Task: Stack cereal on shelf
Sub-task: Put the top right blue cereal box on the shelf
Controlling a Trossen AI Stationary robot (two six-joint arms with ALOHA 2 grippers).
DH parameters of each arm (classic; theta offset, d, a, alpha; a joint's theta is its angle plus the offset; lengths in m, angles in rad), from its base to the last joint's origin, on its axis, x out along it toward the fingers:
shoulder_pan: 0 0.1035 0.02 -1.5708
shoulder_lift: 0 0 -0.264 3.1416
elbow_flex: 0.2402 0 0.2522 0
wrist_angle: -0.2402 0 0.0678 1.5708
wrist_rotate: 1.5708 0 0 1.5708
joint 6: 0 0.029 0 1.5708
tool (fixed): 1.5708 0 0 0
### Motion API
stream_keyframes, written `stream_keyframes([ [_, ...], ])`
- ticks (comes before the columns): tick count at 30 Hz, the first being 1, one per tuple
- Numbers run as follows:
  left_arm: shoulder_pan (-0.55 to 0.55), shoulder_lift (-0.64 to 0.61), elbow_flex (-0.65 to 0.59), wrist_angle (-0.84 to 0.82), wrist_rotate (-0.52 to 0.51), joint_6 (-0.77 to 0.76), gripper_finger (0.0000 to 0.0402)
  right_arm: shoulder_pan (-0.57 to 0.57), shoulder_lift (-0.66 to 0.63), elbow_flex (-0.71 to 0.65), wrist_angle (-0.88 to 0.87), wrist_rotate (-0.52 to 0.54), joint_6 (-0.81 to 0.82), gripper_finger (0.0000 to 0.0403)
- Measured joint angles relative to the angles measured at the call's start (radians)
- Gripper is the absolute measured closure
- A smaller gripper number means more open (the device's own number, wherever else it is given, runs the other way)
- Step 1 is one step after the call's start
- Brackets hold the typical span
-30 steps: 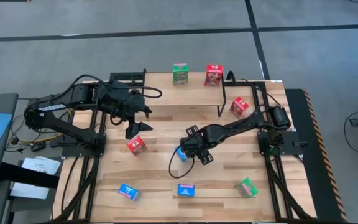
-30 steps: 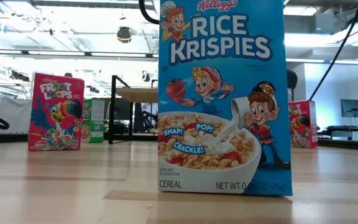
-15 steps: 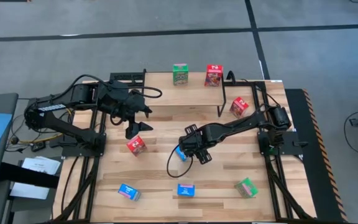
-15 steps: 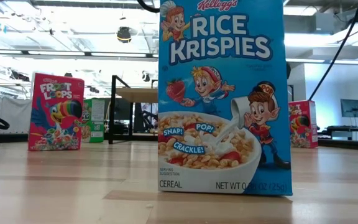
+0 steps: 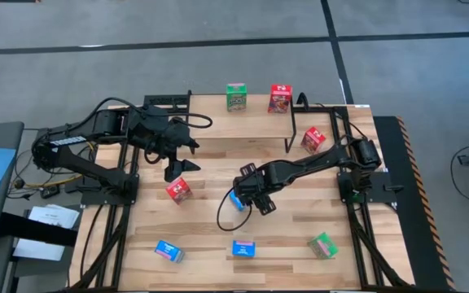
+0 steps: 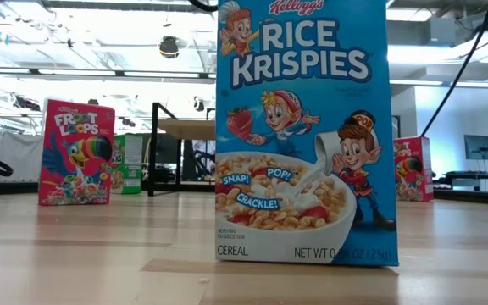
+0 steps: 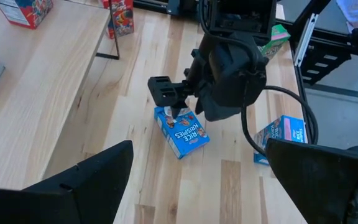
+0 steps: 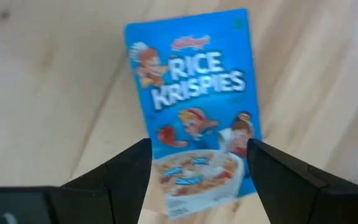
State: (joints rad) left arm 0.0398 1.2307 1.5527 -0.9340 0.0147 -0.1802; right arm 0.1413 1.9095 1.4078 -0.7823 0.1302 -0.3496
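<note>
**Reaching down over a blue box in the middle of the table**

Hanging over the centre of the table (image 5: 300, 236), the right gripper (image 5: 239, 198) points down at a blue cereal box (image 7: 181, 130) that lies flat on the wood with its printed face up. In the right wrist view the two dark fingers (image 8: 126, 177) stand apart, one on each side of the lower end of this box, and they do not pinch it; I cannot tell if they touch its edges. In the left wrist view the same gripper stands directly above one end of the box.

The left gripper (image 5: 176, 168) waits above the left part of the table, with its jaws spread and nothing between them. Just beside it, toward the front, a red box (image 5: 178, 190) stands on the tabletop.

The shelf (image 5: 243, 122) is at the far side of the table. On its board stand a green box (image 5: 235, 97) and a second red box (image 5: 279, 99), near each other but not touching. A third red box (image 5: 313, 140) sits at the right end of the shelf, tilted; I cannot tell if it rests on the board or on the table.

Along the near edge there are three more boxes, well apart: a blue one at the left (image 5: 168, 251), a blue one in the middle (image 5: 243, 248) that stands upright directly before the low camera, and a green one at the right (image 5: 322, 245).
</note>
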Motion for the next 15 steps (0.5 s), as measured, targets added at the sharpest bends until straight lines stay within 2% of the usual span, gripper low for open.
stream_keyframes([
  [5, 0.0, 0.0, 0.0, 0.0, 0.0, 0.0, 0.0044, 0.0, 0.0, 0.0, 0.012, -0.029, -0.03, 0.0106],
  [12, 0.0, 0.0, 0.0, 0.0, 0.0, 0.0, 0.0044, -0.013, 0.0, 0.0, 0.01, -0.029, -0.068, 0.0022],
  [15, 0.0, 0.0, 0.0, 0.0, 0.0, 0.0, 0.0044, -0.024, 0.0, 0.0, 0.016, -0.036, -0.079, 0.0009],
])
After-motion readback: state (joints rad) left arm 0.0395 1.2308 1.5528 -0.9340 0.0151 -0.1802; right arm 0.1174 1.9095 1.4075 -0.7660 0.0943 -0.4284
